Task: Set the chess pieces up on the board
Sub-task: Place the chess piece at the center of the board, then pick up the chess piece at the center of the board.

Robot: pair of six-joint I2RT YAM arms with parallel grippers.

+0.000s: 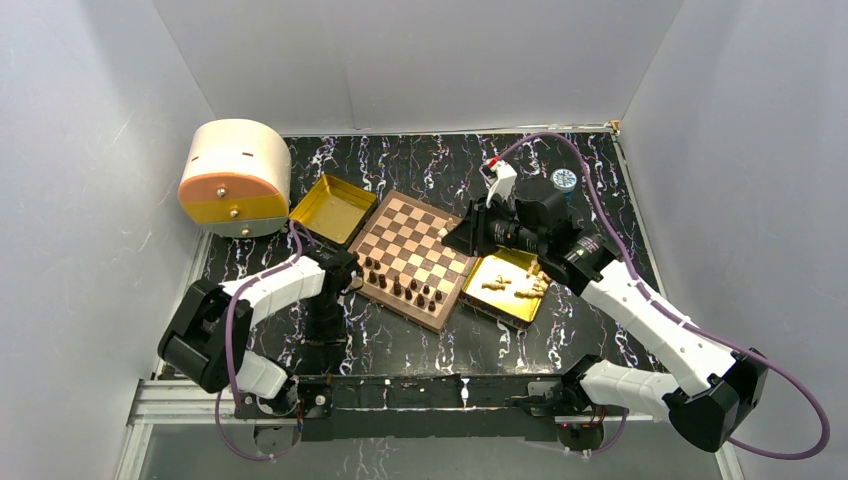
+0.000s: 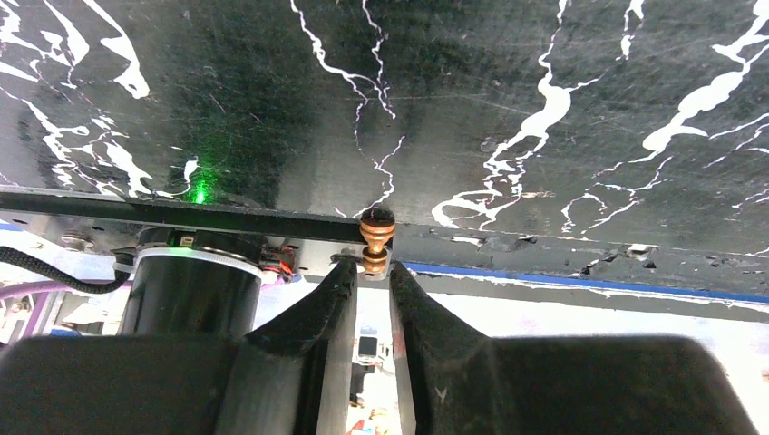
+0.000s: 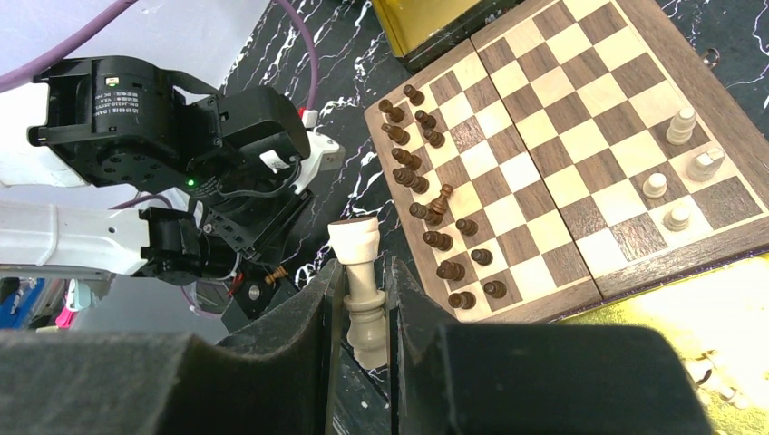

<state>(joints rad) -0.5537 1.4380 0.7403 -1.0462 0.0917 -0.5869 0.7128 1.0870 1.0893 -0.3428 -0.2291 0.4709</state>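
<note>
Gripping light piece (image 3: pixel 355 243): right end effector (image 3: pixel 363 265) | left end effector (image 2: pixel 372 268) narrow | wrist views only

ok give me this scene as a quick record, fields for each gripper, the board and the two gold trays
left gripper: part open, holding nothing, beside the board, not over it
right gripper: shut on a tall light piece
board: dark pieces in two rows on one side, four light pieces on the opposite side
left gold tray: no pieces seen in it
right gold tray: loose light pieces lying inside
</note>
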